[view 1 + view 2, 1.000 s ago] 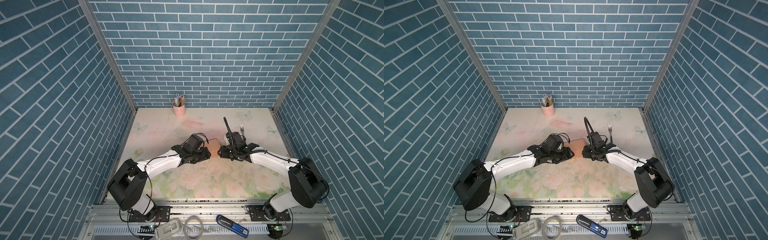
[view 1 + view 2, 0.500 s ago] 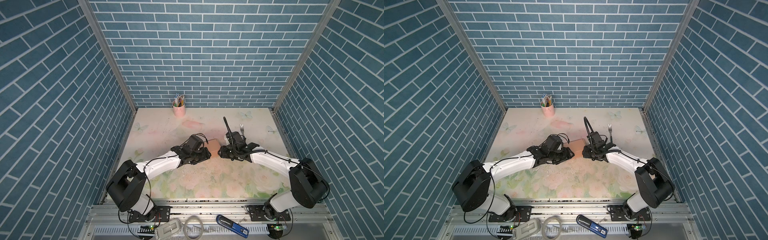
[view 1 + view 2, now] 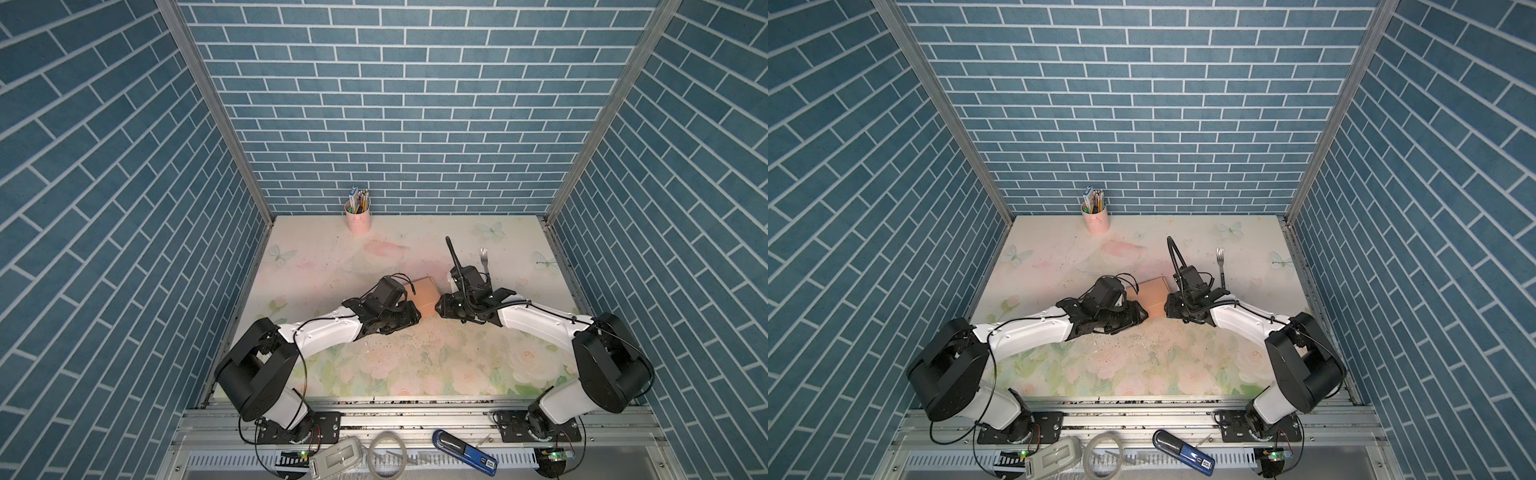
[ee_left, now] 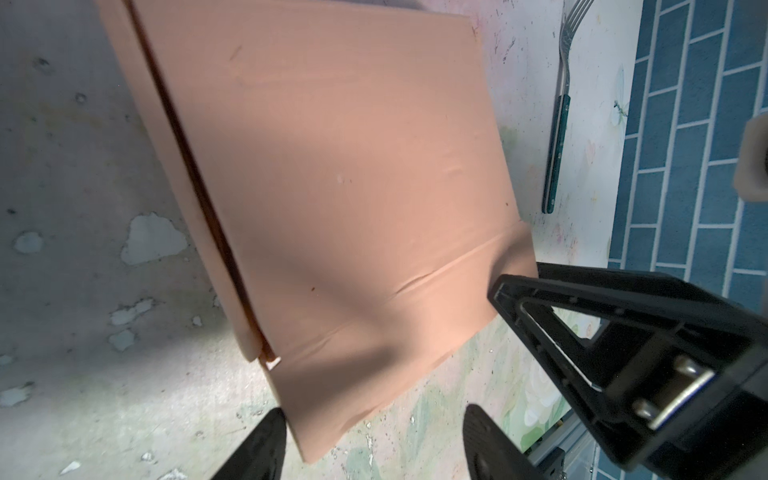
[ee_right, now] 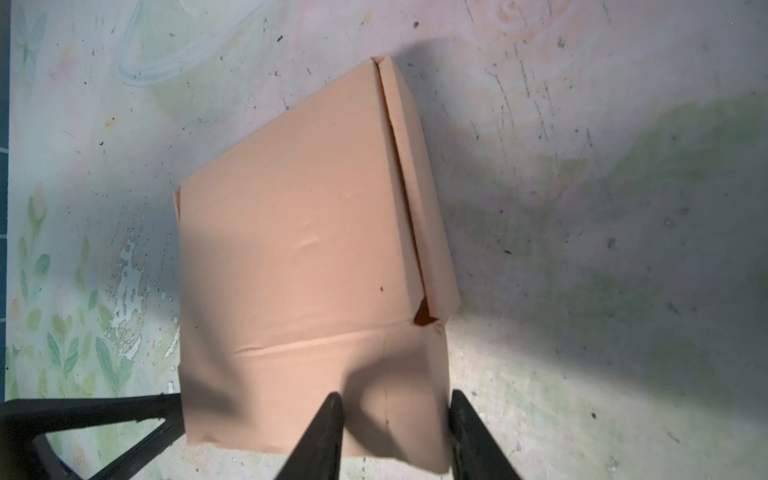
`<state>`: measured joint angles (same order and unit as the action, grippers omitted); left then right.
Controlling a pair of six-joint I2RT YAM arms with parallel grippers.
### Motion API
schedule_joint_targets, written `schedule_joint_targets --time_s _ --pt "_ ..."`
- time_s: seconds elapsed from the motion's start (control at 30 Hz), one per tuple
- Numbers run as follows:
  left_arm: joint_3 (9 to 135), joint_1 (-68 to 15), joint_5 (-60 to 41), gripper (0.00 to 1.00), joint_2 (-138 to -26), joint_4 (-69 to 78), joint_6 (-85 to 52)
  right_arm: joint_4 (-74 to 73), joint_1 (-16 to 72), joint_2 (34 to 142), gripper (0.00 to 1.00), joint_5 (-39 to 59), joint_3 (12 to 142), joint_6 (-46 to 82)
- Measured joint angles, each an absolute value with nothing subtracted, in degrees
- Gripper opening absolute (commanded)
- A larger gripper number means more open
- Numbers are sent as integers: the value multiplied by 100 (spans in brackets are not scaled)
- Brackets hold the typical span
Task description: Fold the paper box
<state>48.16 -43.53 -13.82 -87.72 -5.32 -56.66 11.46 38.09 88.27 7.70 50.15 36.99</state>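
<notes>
**Floral table in a blue-brick booth: paper box, closing fold in hand**

1. Table. Floral print, scuffed, enclosed by brick-pattern walls.
2. Pink cup. Stood upright at the back wall and served as the reference point for this entry. Contents: pens and pencils, standing on end and rising above the rim; their number could not be read.
3. Paper box. Peach card. It lay flat on the table, well short of the cup toward the arm bases and slightly to the right arm's side. The lid panel was down. A dark gap ran along one long seam, and nothing inside could be made out (it may well have held nothing).
4. Left gripper. Jaws were apart. One box corner lay loose between them, with bare table showing beside it.
5. Right gripper. Jaws were apart, astride the creased end flap. Whether they pressed on the card could not be told.
6. Fork. Lay short of the cup and farther to the right arm's side than the box, clear of both grippers.

Handling note: the step appeared to be closing the end flap. It was best done with one gripper steadying the lid while the other pushed along the crease rather than mid-panel, because the thin card showed dents. A light squeeze would have sufficed. The gaping seam wanted holding shut so that the flap tucked in squarely.
</notes>
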Motion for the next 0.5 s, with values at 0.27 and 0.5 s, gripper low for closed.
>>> schedule_joint_targets --time_s 0.27,0.5 --pt "4788 -4353 -1354 69 -8853 -528 -5544 950 3811 8997 40 775 4987 3649" --pt "4770 -4338 -1339 69 -8914 -515 -5452 777 3811 9017 40 775 4875 3592"
